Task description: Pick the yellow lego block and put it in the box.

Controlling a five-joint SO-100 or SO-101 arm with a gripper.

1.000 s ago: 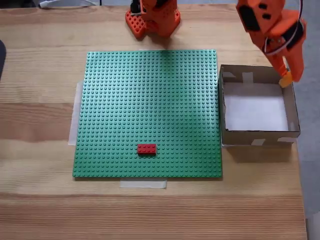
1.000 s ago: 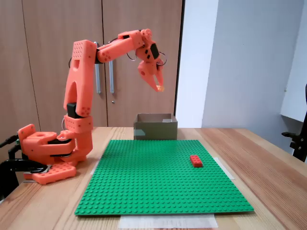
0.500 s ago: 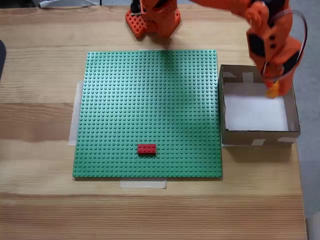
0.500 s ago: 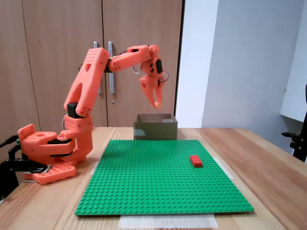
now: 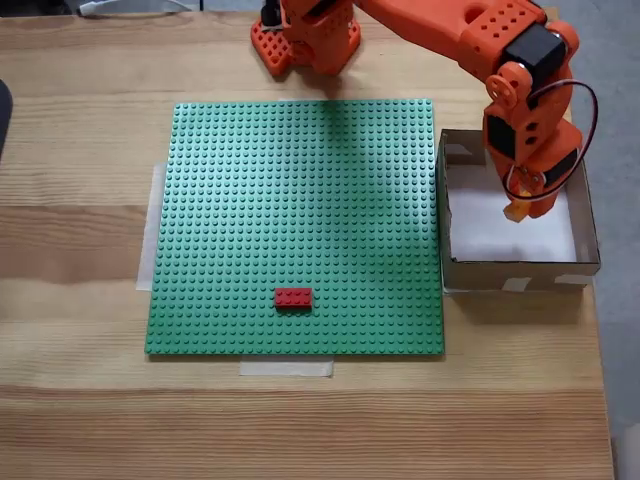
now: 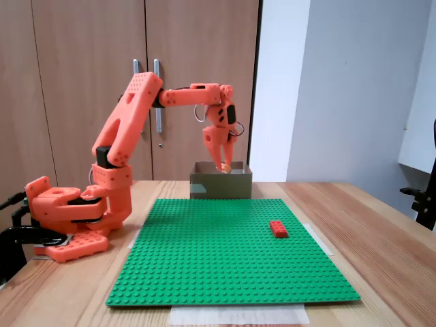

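Orange end effector point(image 5: 516, 207) hangs over the box point(image 5: 455, 215) at the right of the top-down fixed view, clamped on the yellow lego block point(image 5: 515, 211) — the block sits above the box's white bottom. Lower centre, a red brick point(image 5: 293, 297) rests on the green baseplate point(image 5: 290, 200) — tabletop point(image 5: 80, 400) beneath.

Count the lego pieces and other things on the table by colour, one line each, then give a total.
Yellow: 1, the yellow brick held in the gripper over the box
Red: 1, the red brick
Green: 1, the baseplate
Brown: 1, the cardboard box
Total: 4
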